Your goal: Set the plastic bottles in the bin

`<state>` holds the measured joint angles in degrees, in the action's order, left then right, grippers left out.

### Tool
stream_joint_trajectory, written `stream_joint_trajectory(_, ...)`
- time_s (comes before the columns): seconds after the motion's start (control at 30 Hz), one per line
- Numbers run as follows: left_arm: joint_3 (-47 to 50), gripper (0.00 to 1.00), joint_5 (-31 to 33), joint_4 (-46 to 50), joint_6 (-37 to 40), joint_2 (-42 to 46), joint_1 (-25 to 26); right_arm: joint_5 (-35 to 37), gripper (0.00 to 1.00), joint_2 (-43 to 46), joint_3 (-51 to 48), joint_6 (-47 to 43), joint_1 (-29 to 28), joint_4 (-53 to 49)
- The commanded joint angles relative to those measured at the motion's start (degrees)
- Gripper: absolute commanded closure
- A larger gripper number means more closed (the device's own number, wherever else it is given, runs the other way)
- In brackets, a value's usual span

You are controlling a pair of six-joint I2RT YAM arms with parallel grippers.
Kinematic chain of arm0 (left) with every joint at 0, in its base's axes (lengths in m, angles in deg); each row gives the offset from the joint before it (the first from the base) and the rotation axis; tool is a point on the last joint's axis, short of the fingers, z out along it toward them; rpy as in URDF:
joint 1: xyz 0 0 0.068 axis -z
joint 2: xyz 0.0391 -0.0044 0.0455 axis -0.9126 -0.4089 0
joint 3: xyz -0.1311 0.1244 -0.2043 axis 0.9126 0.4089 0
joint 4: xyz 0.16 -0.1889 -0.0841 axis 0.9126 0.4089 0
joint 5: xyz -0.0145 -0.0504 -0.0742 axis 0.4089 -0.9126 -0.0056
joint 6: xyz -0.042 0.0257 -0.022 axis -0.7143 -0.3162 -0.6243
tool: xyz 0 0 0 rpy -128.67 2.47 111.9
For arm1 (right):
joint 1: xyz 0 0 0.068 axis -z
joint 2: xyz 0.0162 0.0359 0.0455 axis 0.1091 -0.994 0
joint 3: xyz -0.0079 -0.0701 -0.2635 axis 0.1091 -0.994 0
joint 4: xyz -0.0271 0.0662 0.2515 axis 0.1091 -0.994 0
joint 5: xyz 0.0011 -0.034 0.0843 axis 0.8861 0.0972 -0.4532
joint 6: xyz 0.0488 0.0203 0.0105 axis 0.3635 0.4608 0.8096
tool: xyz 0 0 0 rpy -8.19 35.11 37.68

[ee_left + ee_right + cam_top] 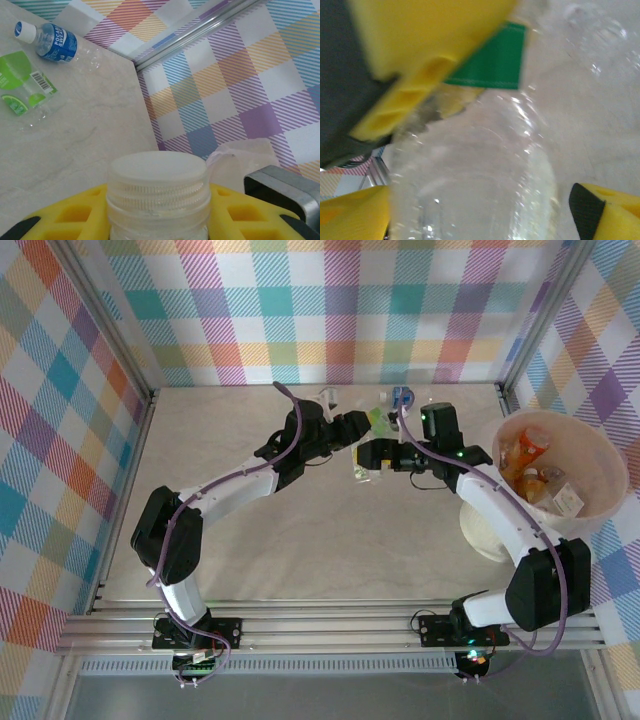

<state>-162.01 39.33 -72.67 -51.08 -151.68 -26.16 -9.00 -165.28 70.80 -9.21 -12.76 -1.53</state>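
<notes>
Beige, marble-veined table top (300,540), closed in on 3 sides by pastel checked walls (330,300). Aluminium posts (110,330) rising at the 2 far corners; seen from the left wrist, a metal strip (200,35) running across the checked pattern. Parallel aluminium rails (330,625) across the near edge, with a grey surface (330,690) just past them.

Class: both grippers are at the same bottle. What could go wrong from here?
1. The left gripper pinches the white-capped bottle only at its neck, while the open right gripper straddles its slick, clear body: it may slip and drop.
2. The grippers sit very close, so they could collide.
</notes>
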Motion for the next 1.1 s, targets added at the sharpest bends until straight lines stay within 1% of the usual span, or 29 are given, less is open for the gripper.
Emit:
stream_joint_trajectory(0.0, -3.06, 0.67, -1.29, -3.31, -0.05, 1.22, 1.06, -4.42, 0.15, -0.57, 0.05, 3.62, -0.78, 6.02)
stream_joint_trajectory(0.1, -4.20, 0.67, -1.05, -2.53, 0.73, 0.58, 1.69, -2.97, 0.18, -1.80, 0.57, 3.02, -1.69, 4.61)
stream_joint_trajectory(0.2, -4.56, 0.67, -1.03, -2.09, 0.76, 0.29, 1.86, -1.48, 0.23, -1.88, 0.33, 2.70, -2.23, 4.07)
stream_joint_trajectory(0.33, -4.19, 0.66, -0.45, -1.75, 1.09, 0.90, 1.80, 3.14, 0.36, -1.09, 0.22, 1.47, -2.24, 1.42)
stream_joint_trajectory(0.43, -4.27, 0.63, -0.21, -0.44, 1.63, 1.54, 1.82, 5.99, 0.43, -0.05, 0.22, 0.64, -2.22, 0.02)
stream_joint_trajectory(0.5, -4.58, 0.59, -0.05, 0.91, 1.98, 1.96, 1.87, 6.29, 0.45, 0.65, 0.22, 0.87, -2.25, -0.14)
stream_joint_trajectory(0.6, -4.82, 0.45, 0.27, 2.57, 2.80, 2.64, 1.87, 9.42, 0.48, 1.85, 0.13, 1.25, -2.24, -0.18)
stream_joint_trajectory(0.7, -4.33, 0.21, 0.67, 2.76, 3.89, 3.97, 1.80, 15.77, 0.51, 3.01, 0.65, 0.95, -2.15, -1.46)
stream_joint_trajectory(0.73, -4.04, 0.14, 0.52, 2.76, 4.21, 4.47, 1.85, 18.03, 0.51, 3.30, 1.11, 0.38, -2.08, -2.14)
stream_joint_trajectory(0.77, -3.73, 0.10, 0.22, 2.63, 4.57, 5.08, 1.84, 19.61, 0.51, 3.65, 1.65, -0.45, -2.06, -2.95)
stream_joint_trajectory(0.83, -2.55, 0.04, -1.00, 1.06, 5.31, 6.46, 1.83, 22.82, 0.51, 4.39, 2.39, -2.06, -1.88, -3.81)
stream_joint_trajectory(0.9, -0.26, 0.00, -3.44, -2.99, 6.53, 8.03, 1.79, 25.76, 0.51, 5.36, 2.84, -3.91, -1.38, -3.71)
stream_joint_trajectory(0.97, 1.75, 0.00, -6.78, -6.63, 7.65, 9.39, 1.81, 27.41, 0.51, 5.78, 3.74, -5.42, -0.46, -3.24)
stream_joint_trajectory(1.07, 2.17, 0.00, -11.23, -7.36, 8.77, 10.15, 1.94, 29.34, 0.51, 5.83, 6.08, -7.74, 0.91, -2.86)
